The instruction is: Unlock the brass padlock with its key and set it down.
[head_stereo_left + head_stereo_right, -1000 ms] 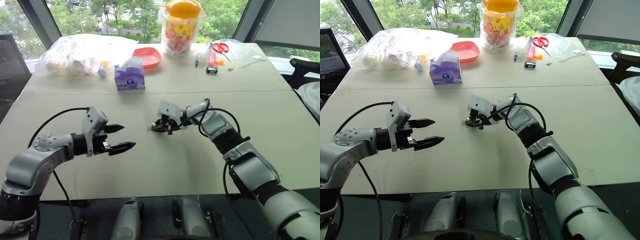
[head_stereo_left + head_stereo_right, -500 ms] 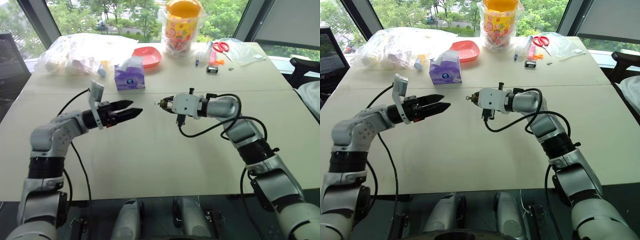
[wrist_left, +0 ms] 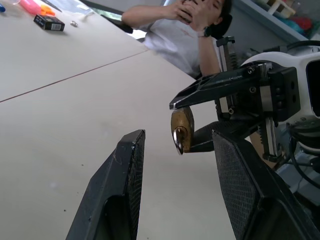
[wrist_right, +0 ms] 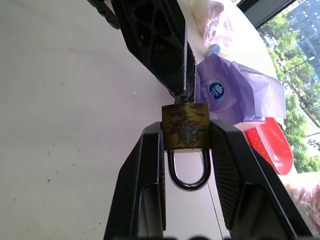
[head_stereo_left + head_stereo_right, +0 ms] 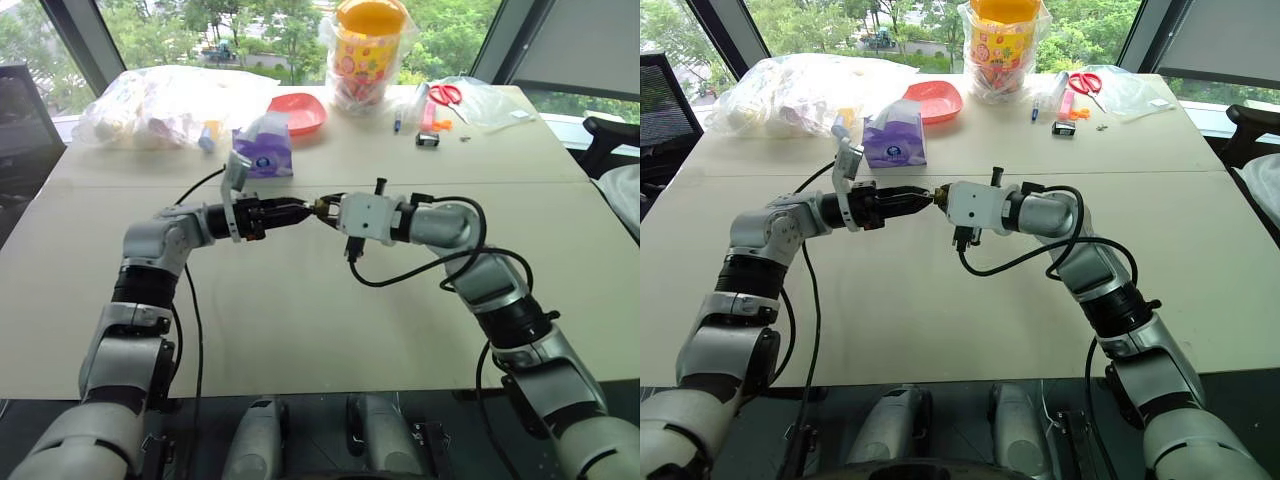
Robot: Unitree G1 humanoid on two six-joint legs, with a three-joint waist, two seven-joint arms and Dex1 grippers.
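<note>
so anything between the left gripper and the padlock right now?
Only the key's bow, sticking out of the padlock. The right gripper holds the brass padlock in the air; the left gripper is open, its fingers either side of the padlock's keyhole end.

Key point(image 3: 178, 140) mostly hidden in padlock point(image 4: 185, 127).

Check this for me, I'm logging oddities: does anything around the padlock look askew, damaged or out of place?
Nothing stands out. The right hand holds the padlock squarely above the table, shackle closed and undamaged. The left hand is at its keyhole end. The brass looks tarnished, which is only wear.
</note>
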